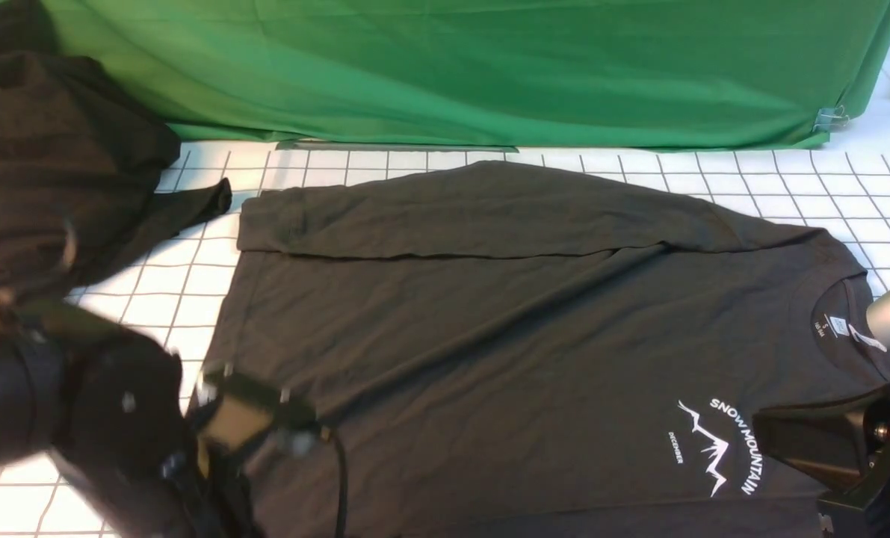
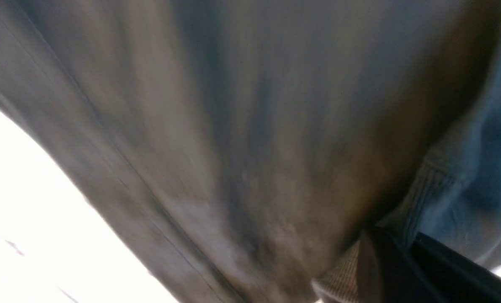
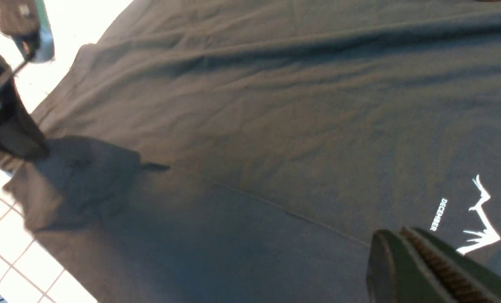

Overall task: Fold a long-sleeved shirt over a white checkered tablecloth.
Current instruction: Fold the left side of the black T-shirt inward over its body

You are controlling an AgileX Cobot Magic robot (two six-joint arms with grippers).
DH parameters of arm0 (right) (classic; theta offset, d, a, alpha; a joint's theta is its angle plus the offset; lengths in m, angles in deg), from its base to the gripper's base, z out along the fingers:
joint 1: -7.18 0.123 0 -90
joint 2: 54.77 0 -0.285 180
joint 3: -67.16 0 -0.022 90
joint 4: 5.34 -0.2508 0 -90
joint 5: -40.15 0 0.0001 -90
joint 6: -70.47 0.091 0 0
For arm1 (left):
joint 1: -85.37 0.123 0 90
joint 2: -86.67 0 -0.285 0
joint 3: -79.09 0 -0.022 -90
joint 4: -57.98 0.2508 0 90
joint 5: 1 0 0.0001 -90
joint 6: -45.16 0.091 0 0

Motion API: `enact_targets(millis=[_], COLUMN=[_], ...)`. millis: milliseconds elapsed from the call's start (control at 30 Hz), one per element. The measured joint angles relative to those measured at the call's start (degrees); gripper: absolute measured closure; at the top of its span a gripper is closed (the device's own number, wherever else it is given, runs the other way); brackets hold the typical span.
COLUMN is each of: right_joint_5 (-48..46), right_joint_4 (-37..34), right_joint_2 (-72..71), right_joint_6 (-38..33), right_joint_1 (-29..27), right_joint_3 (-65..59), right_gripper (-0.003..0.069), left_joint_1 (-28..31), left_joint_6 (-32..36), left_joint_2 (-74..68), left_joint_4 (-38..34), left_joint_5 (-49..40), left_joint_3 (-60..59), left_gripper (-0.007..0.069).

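One dark charcoal-olive long-sleeved knit shirt (image 1: 489,336) lay flat across the white checkered tablecloth with thin grey grid lines (image 1: 826,187) in the front view. Its crew neck was off to the robot's right, the hem to the left, and the far sleeve was folded across the body. The left gripper (image 1: 280,430) sat low at the near hem corner, too blurry to read. The right gripper (image 1: 770,433) was just beside the white mountain print (image 1: 717,456). A blacker garment heap (image 1: 56,164) sat at the far left, under the plain green backdrop cloth (image 1: 489,67).

The left wrist view was mostly smeared fabric. The jaws were clamped, and a ribbed cuff (image 2: 338,275) looked pinched right at them, so I'd say it had hold of the sleeve end.

In the right wrist view the serrated jaws were pressed together with nothing between them, over the chest near the print.

Handling-wise, my guess was light, floppy and a bit stretchy. It won't keep a crease, it'll sag from wherever it's pinched, and it'll probably drag on the tablecloth. The cuffs, hem corners and shoulder seams looked like the best spots to grab, since the doubled fabric gives the jaws something to bite. A mid-panel pinch would likely just bunch it up.
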Motion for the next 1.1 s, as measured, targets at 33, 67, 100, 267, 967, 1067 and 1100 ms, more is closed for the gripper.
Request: enact_targets(millis=[33,67,100,267,967,1067,1100], right_joint_5=[0.26,0.6,0.73,1.74,4.27,4.27,4.27], right_joint_4=[-0.01,-0.01,-0.01,-0.01,-0.01,-0.01,-0.01], right_joint_2=[0.0,0.0,0.0,0.0,0.5,0.5,0.5], right_joint_6=[0.0,0.0,0.0,0.0,0.16,0.16,0.16], right_joint_1=[0.0,0.0,0.0,0.0,0.0,0.0,0.0], right_joint_3=[0.0,0.0,0.0,0.0,0.0,0.0,0.0], right_gripper=[0.0655,0.0655,0.0655,0.0655,0.0648,0.0648,0.0648], left_joint_1=[0.0,0.0,0.0,1.25,11.32,11.36,11.36], left_joint_6=[0.08,0.13,0.13,0.4,3.29,2.88,2.83], left_joint_2=[0.68,1.13,1.19,0.19,-24.82,-25.45,-25.6], left_joint_4=[1.41,3.7,3.7,12.5,17.4,18.4,18.75], left_joint_5=[-0.65,-1.53,-1.54,-2.33,-1.39,-1.13,-1.13], left_joint_3=[2.69,5.87,6.45,21.55,36.28,36.28,36.28], left_gripper=[0.0613,0.0613,0.0613,0.0613,0.0594,0.0533,0.0508])
